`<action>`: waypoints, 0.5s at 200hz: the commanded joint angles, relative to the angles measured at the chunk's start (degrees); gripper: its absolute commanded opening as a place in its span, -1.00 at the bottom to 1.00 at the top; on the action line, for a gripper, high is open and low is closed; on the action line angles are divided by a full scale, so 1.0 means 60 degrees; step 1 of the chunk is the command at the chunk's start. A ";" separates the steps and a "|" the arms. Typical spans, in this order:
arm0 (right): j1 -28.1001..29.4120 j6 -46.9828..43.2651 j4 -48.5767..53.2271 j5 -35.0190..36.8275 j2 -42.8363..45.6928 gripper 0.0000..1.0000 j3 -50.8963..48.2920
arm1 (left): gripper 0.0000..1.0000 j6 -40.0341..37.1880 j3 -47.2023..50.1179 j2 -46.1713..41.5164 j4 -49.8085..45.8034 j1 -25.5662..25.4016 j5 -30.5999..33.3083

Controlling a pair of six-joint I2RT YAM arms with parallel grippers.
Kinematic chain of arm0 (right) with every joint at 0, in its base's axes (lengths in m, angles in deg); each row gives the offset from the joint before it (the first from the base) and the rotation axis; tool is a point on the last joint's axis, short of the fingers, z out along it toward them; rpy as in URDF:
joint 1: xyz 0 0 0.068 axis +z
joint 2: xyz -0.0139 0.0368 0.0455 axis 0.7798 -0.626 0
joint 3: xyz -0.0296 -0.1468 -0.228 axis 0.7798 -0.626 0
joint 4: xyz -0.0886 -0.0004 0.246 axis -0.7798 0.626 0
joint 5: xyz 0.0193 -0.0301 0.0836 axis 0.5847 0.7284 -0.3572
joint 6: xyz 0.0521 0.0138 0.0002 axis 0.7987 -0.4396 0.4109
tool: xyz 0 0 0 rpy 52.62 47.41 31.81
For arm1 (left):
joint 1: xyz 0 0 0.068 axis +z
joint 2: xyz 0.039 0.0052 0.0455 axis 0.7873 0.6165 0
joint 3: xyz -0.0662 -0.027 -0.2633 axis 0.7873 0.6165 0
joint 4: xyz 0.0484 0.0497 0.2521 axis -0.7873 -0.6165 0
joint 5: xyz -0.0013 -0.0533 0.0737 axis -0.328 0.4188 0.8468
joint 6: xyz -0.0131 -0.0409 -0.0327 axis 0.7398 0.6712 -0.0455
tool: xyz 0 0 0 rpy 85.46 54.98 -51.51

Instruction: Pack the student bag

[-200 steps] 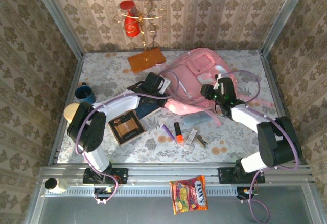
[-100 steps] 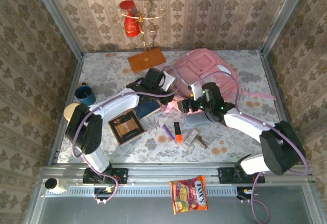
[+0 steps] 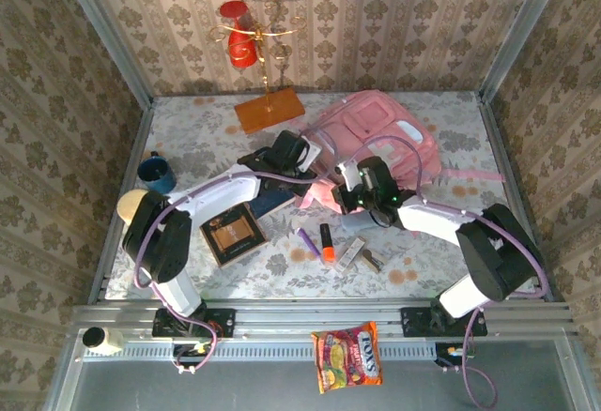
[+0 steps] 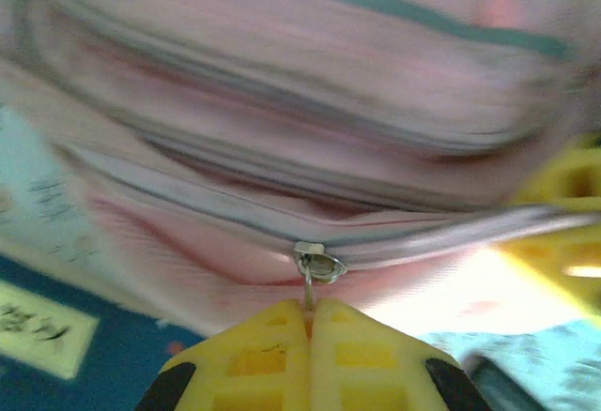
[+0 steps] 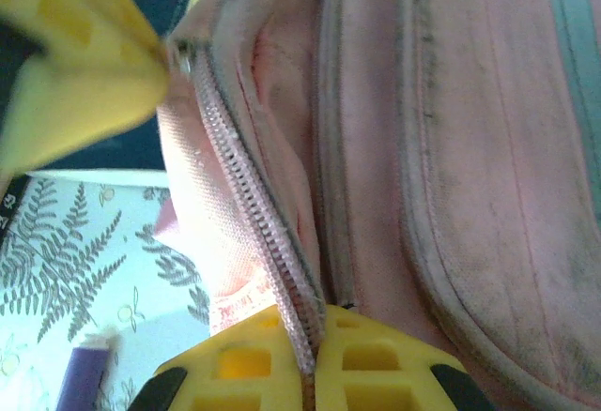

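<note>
Student bag [image 3: 380, 134] lies at the far right of the desk [image 3: 188, 139] in the overhead view, with your left pincer [image 3: 312, 178] and right pincer [image 3: 340, 197] meeting close together at its near left corner, just beyond the orange highlighter [image 3: 328, 242]. On the left wrist camera, the left pincer [image 4: 308, 312] is pressed together on the thin zipper pull [image 4: 315, 266], and a yellow finger of the other pincer shows at the right edge. On the right wrist camera, the right pincer [image 5: 315, 336] is pressed together on the zipper tape [image 5: 249, 205] at the pocket's edge, with a purple marker [image 5: 80, 378] on the desk below. Watch the pull: it is a slim tab held only at its tip, so a sideways tug could slip it free. The fabric is slack, so the slider may jam on a fold, or the whole bag may drag instead of opening. With both wrists this near, a wide sweep risks a knock.
</note>
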 commanded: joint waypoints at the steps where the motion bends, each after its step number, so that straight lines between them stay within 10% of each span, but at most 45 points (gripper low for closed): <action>1: -0.0115 0.0705 -0.0537 0.0711 0.0766 -1.00 -0.0536 | -1.00 -0.0459 0.0324 0.0223 -0.0162 0.0382 0.2413; 43: -0.0126 0.0548 -0.0512 0.0777 0.1054 -1.00 -0.0770 | -1.00 -0.0672 -0.0096 0.0598 -0.0127 0.0665 0.3047; 100: -0.1203 0.0411 0.0420 0.1014 0.1946 -1.00 -0.0677 | -1.00 -0.0335 -0.0089 -0.0079 0.0229 0.1147 0.1040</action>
